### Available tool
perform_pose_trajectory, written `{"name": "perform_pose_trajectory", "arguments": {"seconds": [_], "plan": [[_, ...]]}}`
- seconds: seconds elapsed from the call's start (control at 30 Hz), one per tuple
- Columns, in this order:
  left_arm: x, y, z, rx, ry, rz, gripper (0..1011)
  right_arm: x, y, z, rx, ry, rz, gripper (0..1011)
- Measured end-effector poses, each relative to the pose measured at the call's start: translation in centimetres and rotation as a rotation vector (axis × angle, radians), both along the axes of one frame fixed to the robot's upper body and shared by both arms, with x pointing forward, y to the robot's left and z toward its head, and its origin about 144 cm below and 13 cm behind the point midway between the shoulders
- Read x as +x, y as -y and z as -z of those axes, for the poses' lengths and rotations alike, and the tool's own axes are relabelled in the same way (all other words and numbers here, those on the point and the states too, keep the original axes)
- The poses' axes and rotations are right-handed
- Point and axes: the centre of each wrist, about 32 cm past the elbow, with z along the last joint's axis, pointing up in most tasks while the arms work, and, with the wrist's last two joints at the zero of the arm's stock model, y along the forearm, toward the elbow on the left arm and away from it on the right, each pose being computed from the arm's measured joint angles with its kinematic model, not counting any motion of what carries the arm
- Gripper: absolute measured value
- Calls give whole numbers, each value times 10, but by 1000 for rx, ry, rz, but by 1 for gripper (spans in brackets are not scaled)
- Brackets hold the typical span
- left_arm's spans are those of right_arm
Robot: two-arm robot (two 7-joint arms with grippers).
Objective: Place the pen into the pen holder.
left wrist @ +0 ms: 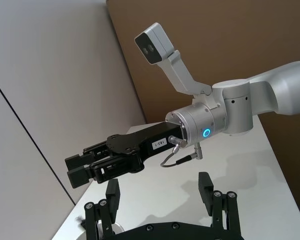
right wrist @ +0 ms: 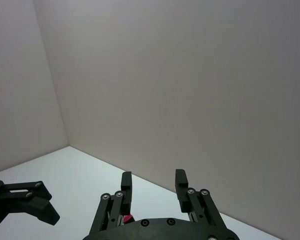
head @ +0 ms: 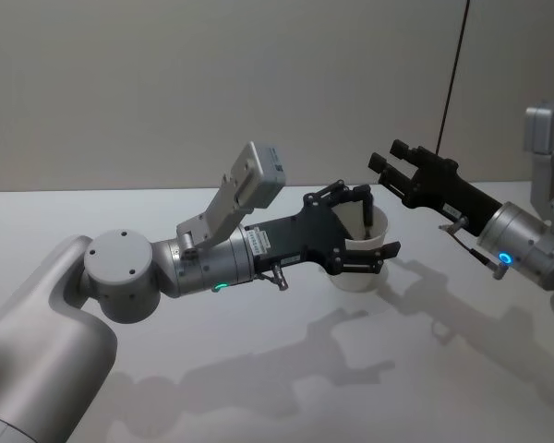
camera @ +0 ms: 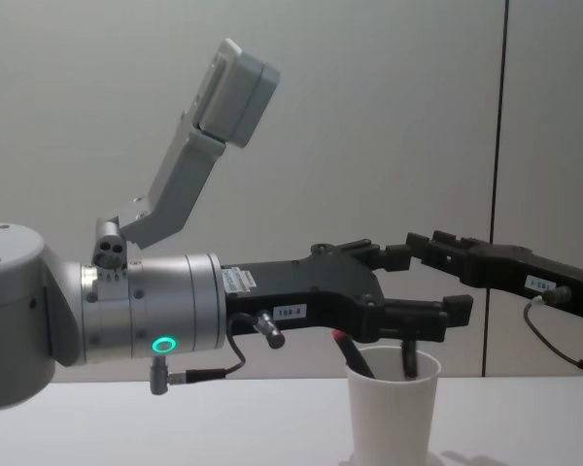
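The pen holder (camera: 394,413), a white paper cup, stands on the table, also seen from above (head: 369,251). A dark pen (camera: 355,357) with a red end leans inside it, its top just over the rim. My left gripper (camera: 432,283) hovers open right above the cup, one finger on each side of the rim (head: 377,221), touching nothing. Its own fingers (left wrist: 205,186) show spread apart in the left wrist view. My right gripper (head: 388,154) hangs open and empty in the air just behind and to the right of the cup.
A second dark stick (camera: 409,359) also stands in the cup. The white table (head: 258,369) spreads around it, with a grey wall behind. The right gripper's tips (camera: 423,245) come close to the left gripper's upper finger.
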Motion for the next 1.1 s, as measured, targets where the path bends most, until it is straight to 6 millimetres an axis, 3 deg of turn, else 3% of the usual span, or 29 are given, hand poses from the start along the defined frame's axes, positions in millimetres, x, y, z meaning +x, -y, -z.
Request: {"name": "perform_pose_trajectory", "arguments": {"seconds": [0.53, 1.1], "plan": [[0, 0, 0, 0, 0, 0, 1004, 0, 2, 1, -1, 4, 5, 970], [0, 0, 0, 0, 0, 0, 1004, 1, 3, 1, 1, 5, 8, 1002]]}}
